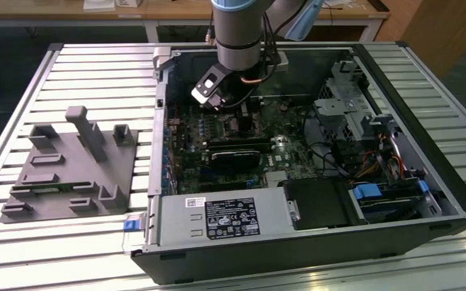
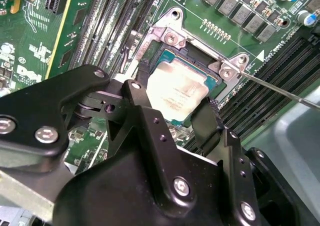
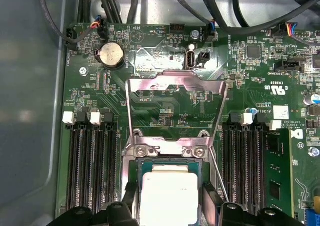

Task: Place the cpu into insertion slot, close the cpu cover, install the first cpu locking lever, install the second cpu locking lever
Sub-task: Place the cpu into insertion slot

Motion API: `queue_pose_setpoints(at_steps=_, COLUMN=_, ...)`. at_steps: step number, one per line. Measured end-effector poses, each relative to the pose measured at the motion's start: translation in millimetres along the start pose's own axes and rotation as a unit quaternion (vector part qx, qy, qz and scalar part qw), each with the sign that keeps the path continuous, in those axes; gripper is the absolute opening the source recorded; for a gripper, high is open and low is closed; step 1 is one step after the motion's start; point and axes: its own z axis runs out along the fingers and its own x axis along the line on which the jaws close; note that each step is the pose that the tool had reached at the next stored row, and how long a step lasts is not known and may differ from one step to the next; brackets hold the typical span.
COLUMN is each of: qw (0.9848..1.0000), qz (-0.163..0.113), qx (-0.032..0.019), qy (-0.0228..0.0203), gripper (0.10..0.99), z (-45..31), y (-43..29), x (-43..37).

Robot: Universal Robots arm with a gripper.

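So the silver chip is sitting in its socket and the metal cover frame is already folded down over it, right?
Not quite. The cpu does sit in the insertion slot, but the cpu cover is not folded down: it is open, swung back on its hinge away from the chip, as the first wrist view shows.

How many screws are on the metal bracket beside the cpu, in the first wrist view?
2: one screw at one end of the bracket, another at the other. More may be hidden.
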Motion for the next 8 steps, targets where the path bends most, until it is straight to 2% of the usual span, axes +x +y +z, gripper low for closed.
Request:
queue_pose_setpoints(at_steps=5, qw=1.0, qz=0.0, qx=0.0001, qy=-0.0001, gripper=0.616, z=-8.1, y=0.8, x=-0.1)
queue_pose_setpoints(at_steps=8, qw=1.0, qz=0.0, qx=0.0, qy=0.0, gripper=0.616, z=-8.8, y=0.9, x=-0.1)
